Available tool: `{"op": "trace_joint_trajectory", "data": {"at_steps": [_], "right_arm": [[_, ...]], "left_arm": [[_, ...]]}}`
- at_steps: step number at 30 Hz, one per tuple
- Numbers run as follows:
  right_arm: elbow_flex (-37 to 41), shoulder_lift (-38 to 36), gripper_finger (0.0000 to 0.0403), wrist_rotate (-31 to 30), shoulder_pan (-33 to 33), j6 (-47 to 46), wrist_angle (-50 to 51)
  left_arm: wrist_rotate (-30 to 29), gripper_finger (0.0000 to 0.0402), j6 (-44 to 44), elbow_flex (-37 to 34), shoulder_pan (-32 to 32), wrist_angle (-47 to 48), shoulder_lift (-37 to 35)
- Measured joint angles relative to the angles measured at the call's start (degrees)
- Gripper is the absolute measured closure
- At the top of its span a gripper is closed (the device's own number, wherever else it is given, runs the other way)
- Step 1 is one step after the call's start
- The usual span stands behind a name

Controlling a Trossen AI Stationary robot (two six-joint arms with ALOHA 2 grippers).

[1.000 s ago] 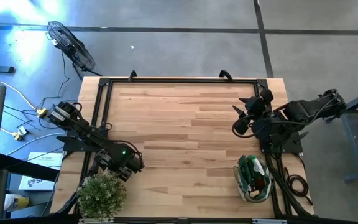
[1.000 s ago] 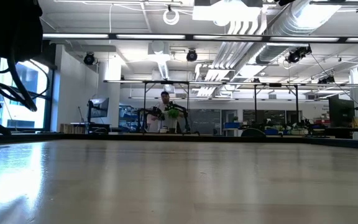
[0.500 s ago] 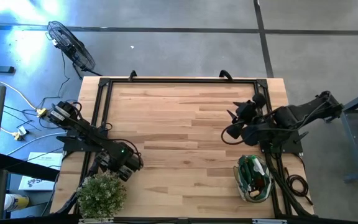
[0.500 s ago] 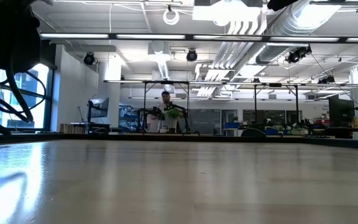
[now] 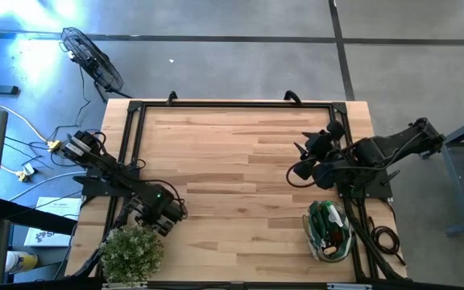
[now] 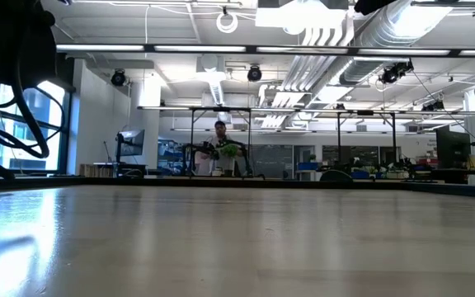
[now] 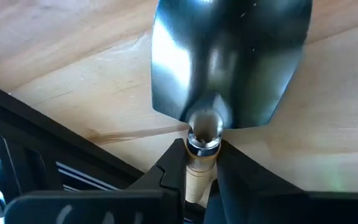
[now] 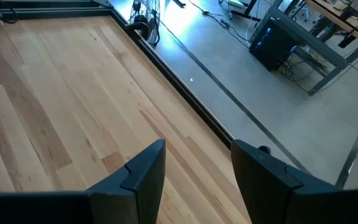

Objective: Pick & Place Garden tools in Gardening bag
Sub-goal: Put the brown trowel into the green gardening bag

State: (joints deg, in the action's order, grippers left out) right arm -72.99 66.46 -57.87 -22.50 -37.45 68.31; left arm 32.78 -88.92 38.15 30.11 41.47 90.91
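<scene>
A trowel with a shiny metal blade point(image 7: 229, 62) and a pale wooden handle shows in the left wrist view, over the wooden table top. My left gripper point(image 5: 161, 216) is at the table's near left, beside a bushy potted plant point(image 5: 131, 251), and is shut on the trowel; in the high view the gripper hides the trowel. The olive gardening bag point(image 5: 329, 231) stands at the near right with green and red things inside its mouth. My right gripper point(image 5: 304, 157) hangs open above the table, on the far side of the bag, holding nothing. My left gripper pinches the trowel's wooden handle point(image 7: 197, 177) between its two fingers, just behind the metal collar where the blade joins. The fingers slant down from above and lie along the handle, with the blade pointing away from them. Whether the blade rests on the table I cannot tell.
A black metal frame point(image 5: 232, 105) runs round the table's edges. Cables point(image 5: 381, 238) lie beside the bag at the near right corner. The wide middle of the wooden table point(image 5: 232, 169) is bare board. A person stands far off in the room point(image 6: 218, 132).
My right gripper has moved a short way toward the table's left and near edges and sunk a little, then kept still, its fingers open as before.
</scene>
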Motion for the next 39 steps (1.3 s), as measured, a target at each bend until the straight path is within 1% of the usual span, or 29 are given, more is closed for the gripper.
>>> {"op": "trace_joint_trajectory", "data": {"at_steps": [10,17,19,21,24,29,32,34,35,36,39], "right_arm": [[0.0,0.0,0.0229,0.0,0.0,0.0,0.0],[0.0,0.0,0.0229,0.0,0.0,0.0,-0.02],[0.0,0.0,0.0229,0.0,0.0,0.0,-0.04],[0.0,0.0,0.0229,0.0,0.0,0.0,-0.44],[0.0,-0.08,0.0229,-0.62,-0.31,0.23,-1.3],[0.02,-1.67,0.0229,-6.96,-4.8,3.57,-5.61],[0.02,-3.5,0.0229,-8.26,-8.76,7.43,-9.73],[0.02,-4.83,0.0229,-7.29,-11.03,10.58,-12.81],[0.0,-5.5,0.0229,-5.83,-12.17,12.01,-14.33],[0.02,-6.07,0.0229,-3.63,-13.3,13.71,-15.81],[0.02,-7.64,0.0229,5.72,-15.86,18.29,-20.97]], "left_arm": [[-3.46,0.0349,-1.27,0.22,0.01,-0.11,0.0],[-7.21,0.0349,0.23,3.39,0.0,2.84,0.16],[-9.2,0.0349,0.7,4.95,-0.02,4.71,0.26],[-12.54,0.0349,1.47,6.51,-0.1,6.03,0.28],[-15.91,0.0349,2.11,8.11,-0.17,5.89,0.28],[-19.13,0.0349,2.21,9.55,-0.15,6.07,0.28],[-20.21,0.0349,2.22,9.86,-0.15,6.06,0.28],[-20.85,0.0349,2.31,9.86,-0.15,6.15,0.28],[-21.07,0.0349,2.48,9.86,-0.15,6.16,0.26],[-21.15,0.0349,2.69,9.86,-0.15,6.13,0.26],[-21.71,0.0349,3.15,9.86,-0.15,6.16,0.26]]}}
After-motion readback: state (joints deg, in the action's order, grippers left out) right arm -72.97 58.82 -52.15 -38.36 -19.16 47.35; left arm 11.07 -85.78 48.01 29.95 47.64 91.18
